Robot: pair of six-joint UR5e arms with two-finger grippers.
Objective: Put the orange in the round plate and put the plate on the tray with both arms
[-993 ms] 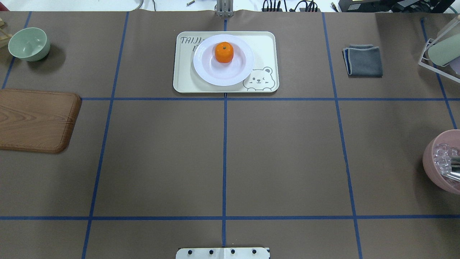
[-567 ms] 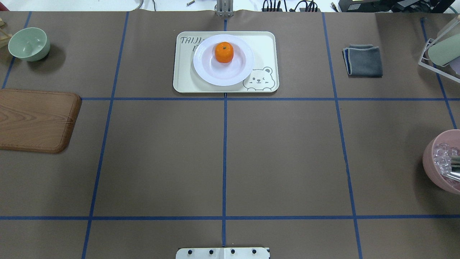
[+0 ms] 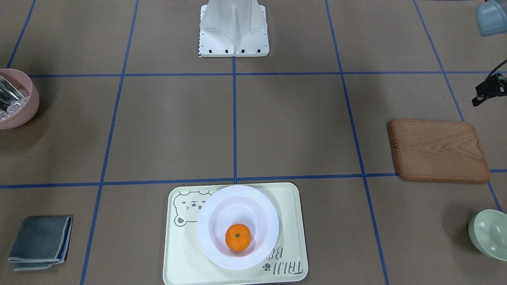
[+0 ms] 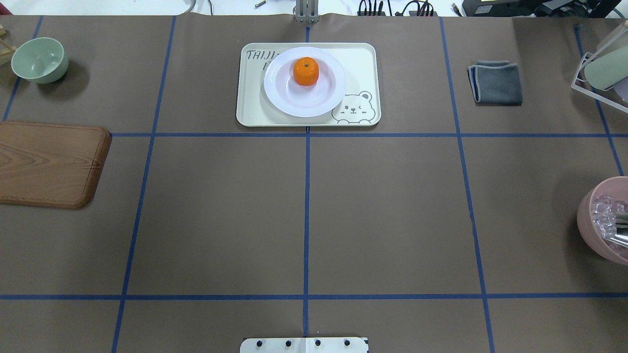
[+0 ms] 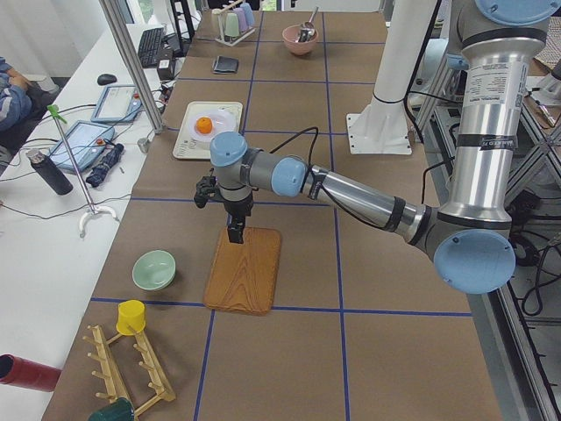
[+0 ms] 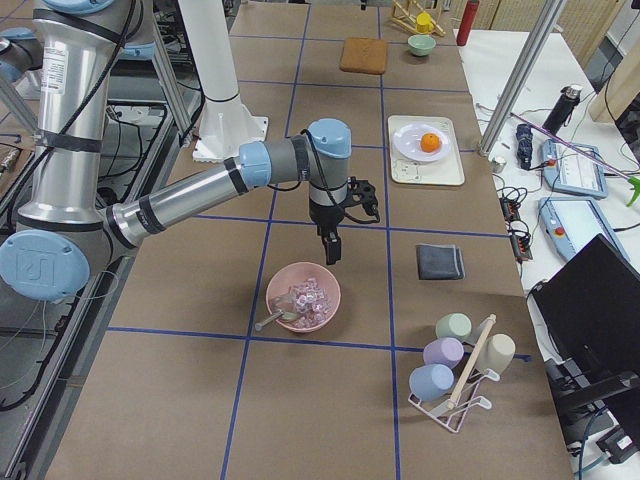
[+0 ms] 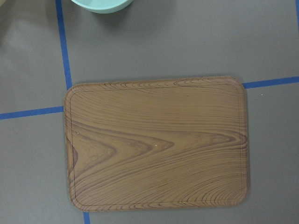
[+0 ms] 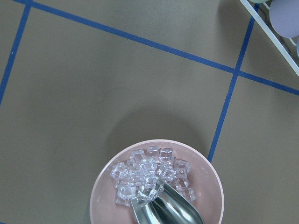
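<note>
Orange [image 4: 305, 71] sits toward 12 o'clock in round plate [image 4: 294, 102], on tray [image 4: 364, 63]; left end effector [image 5: 234, 237] and right end effector [image 6: 329, 254]: both open.

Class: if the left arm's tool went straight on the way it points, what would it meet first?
Probably the wooden board; the left tool points down above it, though depth is unclear.

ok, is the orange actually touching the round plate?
Touching. The front-facing view shows the orange resting in the sunken centre of the round plate, no gap beneath.
</note>
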